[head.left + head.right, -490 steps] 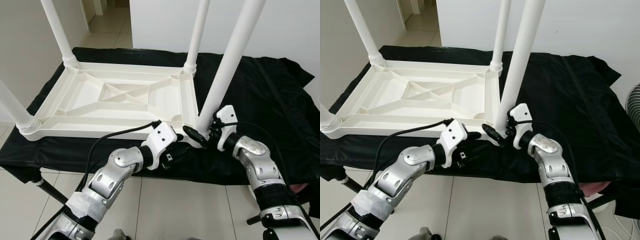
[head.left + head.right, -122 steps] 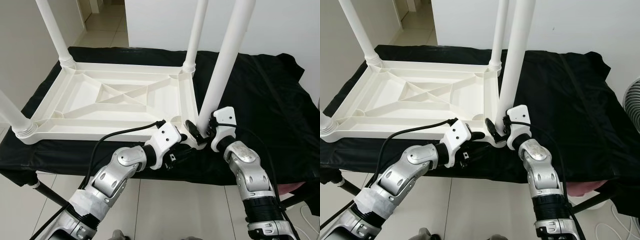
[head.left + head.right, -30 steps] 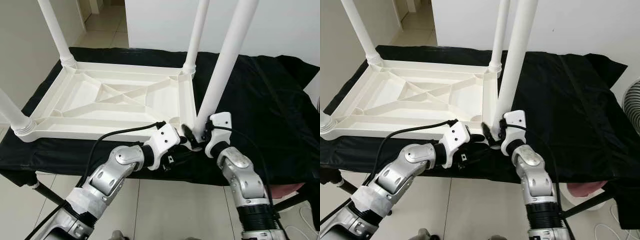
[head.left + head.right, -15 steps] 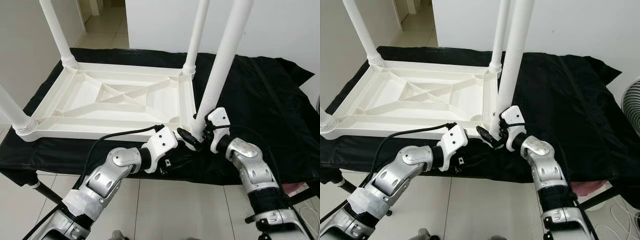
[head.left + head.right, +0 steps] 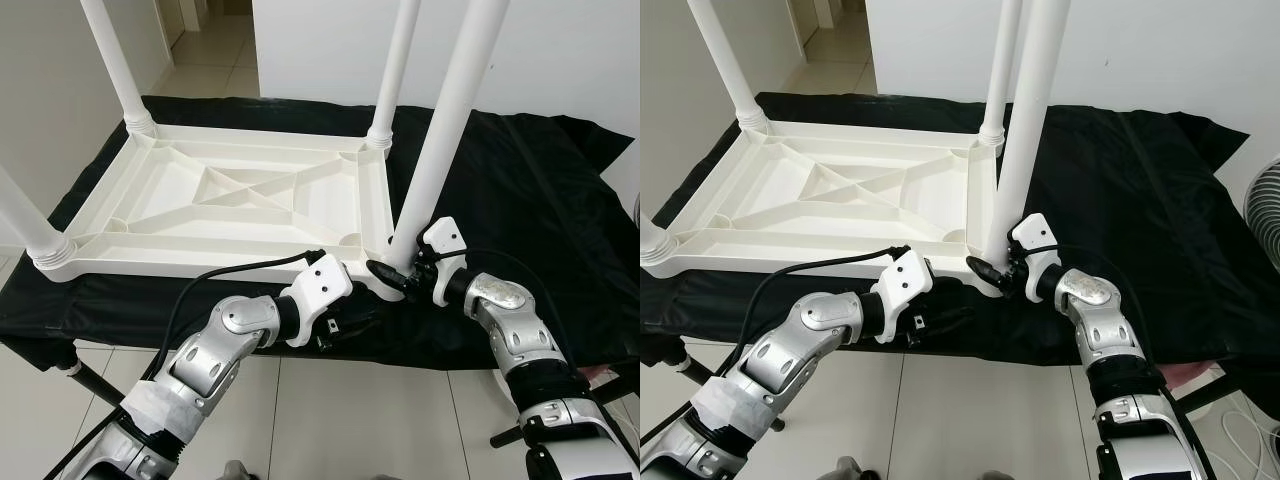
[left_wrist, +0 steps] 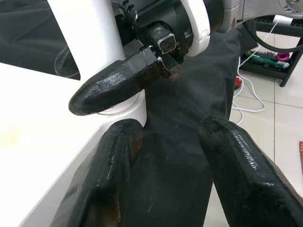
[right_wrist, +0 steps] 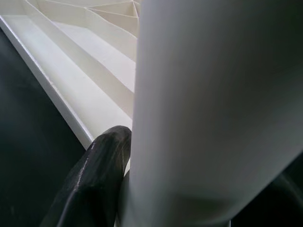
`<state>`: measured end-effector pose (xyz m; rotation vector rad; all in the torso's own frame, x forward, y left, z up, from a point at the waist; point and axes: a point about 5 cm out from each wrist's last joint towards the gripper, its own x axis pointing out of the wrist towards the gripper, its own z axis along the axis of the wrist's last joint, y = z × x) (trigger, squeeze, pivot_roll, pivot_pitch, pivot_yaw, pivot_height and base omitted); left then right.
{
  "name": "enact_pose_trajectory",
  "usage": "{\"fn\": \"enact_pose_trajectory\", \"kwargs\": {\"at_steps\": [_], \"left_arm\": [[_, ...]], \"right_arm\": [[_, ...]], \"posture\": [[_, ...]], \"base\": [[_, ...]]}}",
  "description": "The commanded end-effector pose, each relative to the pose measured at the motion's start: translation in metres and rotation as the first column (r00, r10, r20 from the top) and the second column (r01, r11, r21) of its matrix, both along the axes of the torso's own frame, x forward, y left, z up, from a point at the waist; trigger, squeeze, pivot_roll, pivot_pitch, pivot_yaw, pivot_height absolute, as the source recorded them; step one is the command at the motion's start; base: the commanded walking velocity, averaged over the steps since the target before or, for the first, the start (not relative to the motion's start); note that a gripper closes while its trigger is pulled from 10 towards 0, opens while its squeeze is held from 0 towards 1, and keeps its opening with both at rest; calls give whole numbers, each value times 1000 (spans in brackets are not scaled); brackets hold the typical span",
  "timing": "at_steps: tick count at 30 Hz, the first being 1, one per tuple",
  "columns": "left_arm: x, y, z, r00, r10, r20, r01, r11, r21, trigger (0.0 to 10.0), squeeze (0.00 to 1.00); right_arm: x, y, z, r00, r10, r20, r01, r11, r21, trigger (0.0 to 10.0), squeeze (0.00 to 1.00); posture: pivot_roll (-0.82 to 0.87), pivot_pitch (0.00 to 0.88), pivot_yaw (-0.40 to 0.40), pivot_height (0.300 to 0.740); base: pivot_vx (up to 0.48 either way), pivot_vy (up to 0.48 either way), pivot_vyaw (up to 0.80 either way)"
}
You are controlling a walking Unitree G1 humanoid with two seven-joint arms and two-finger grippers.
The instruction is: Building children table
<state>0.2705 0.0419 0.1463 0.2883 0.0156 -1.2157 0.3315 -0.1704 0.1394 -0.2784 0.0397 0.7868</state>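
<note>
The upturned white plastic tabletop [image 5: 230, 200] and its round white plastic legs [image 5: 445, 130] look smooth, faintly glossy. The black cloth [image 5: 530, 200] beneath is matt, creased. Silver metal arms [image 5: 510, 325] shine.

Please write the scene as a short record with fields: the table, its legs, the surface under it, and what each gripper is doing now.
table: white plastic table top, lying upside down
legs: four white legs standing up from the corners; near right leg is the one being worked on
surface: black cloth under the table top
right gripper: right gripper closed around the base of the near right leg
left gripper: left gripper open, at the table top's near right corner, beside the leg base, holding nothing
floor: light tiles below
</note>
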Motion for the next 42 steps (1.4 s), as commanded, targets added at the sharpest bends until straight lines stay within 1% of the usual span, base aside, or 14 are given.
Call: {"fn": "enact_pose_trajectory", "kwargs": {"at_steps": [1,9,10,17,19,20,22,28,31,32,34,35,36,42], "left_arm": [[-2,1,-1,999,-30,-12,31,999,17,10000,0],[-3,1,-1,999,-34,-14,34,999,18,10000,0],[-4,0,-1,999,-35,-16,36,999,18,10000,0],[-4,0,-1,999,-37,-17,38,999,16,10000,0],[-5,-1,-1,999,-38,-17,38,999,15,10000,0],[-5,-1,-1,999,-38,-17,38,999,15,10000,0],[-5,-2,-2,999,-39,-20,39,999,13,10000,0],[-6,-2,-2,999,-42,-23,43,999,11,10000,0],[-6,-4,-3,999,-47,-24,47,999,12,10000,0],[-6,-4,-3,999,-47,-24,47,999,12,10000,0],[-7,-4,-3,999,-46,-23,47,999,10,10000,0],[-7,-4,-3,999,-46,-23,47,999,10,10000,0],[-7,-5,-3,999,-46,-22,46,999,9,10000,0],[-7,-6,-3,999,-42,-22,42,999,4,10000,0]], "right_arm": [[1,0,-1,1000,12,-8,-12,1000,12,0,0],[-1,-2,-1,1000,21,1,-21,999,33,0,0],[-1,-4,-1,1000,-6,10,6,999,48,10000,0],[1,-4,-3,991,-134,9,134,990,55,10000,0],[1,2,-3,971,-240,0,239,967,89,10000,0],[1,2,-3,971,-240,0,239,967,89,10000,0],[-3,11,-2,941,-337,-33,338,929,151,10000,0],[-10,23,-3,890,-453,-57,455,870,193,10000,0],[-19,35,-7,788,-609,-87,612,761,218,10000,0],[-19,35,-7,788,-609,-87,612,761,218,10000,0],[-23,40,-8,721,-686,-101,688,689,229,10000,0],[-23,40,-8,721,-686,-101,688,689,229,10000,0],[-24,42,-8,698,-708,-107,710,665,231,10000,0],[-24,46,-3,675,-727,-121,730,635,254,10000,0]], "posture": [[-105,27,27,740],[-108,33,34,740],[-108,33,34,740],[-112,38,32,740],[-113,41,31,740],[-113,41,31,740],[-113,42,31,740],[-114,45,28,740],[-118,46,24,740],[-118,46,24,740],[-116,44,19,740],[-116,44,19,740],[-116,44,19,740],[-113,32,10,740]], "base": [[0,0,0],[0,0,0],[0,0,0],[0,0,0],[0,0,0],[0,0,0],[0,0,0],[0,0,0],[0,0,0],[0,0,0],[0,0,0],[0,0,0],[0,0,0],[0,0,0]]}}
